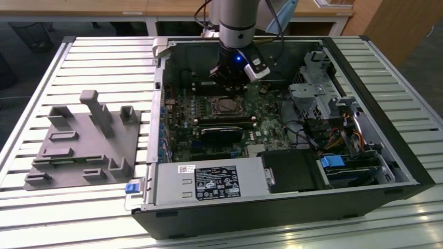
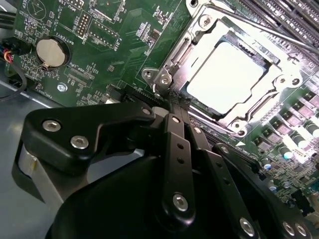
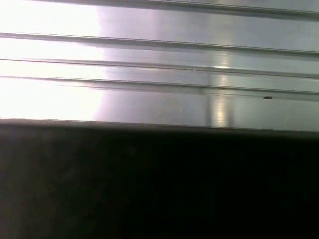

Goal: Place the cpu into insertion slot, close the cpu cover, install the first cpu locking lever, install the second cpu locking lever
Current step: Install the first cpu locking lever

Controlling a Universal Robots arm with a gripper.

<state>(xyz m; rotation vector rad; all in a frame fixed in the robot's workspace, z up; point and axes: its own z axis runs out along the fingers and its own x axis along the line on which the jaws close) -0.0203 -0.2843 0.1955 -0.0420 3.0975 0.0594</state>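
cpu (image 2: 225, 77) lies seated just beyond closed gripper (image 2: 175, 102) tips.

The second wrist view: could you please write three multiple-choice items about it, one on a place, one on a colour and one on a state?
1. Where is the cpu?
A. in the insertion slot
B. on the grey rack outside the case
C. on the coin battery

2. What colour is the circuit board?
A. blue
B. green
C. red

3. How does the cpu cover stand?
A. upright, swung open
B. taken off
C. lying flat around the cpu

Answers: 1 A, the cpu sits inside the insertion slot. 2 B, the circuit board is green. 3 C, the cpu cover frames the chip, whose face shows through its window.
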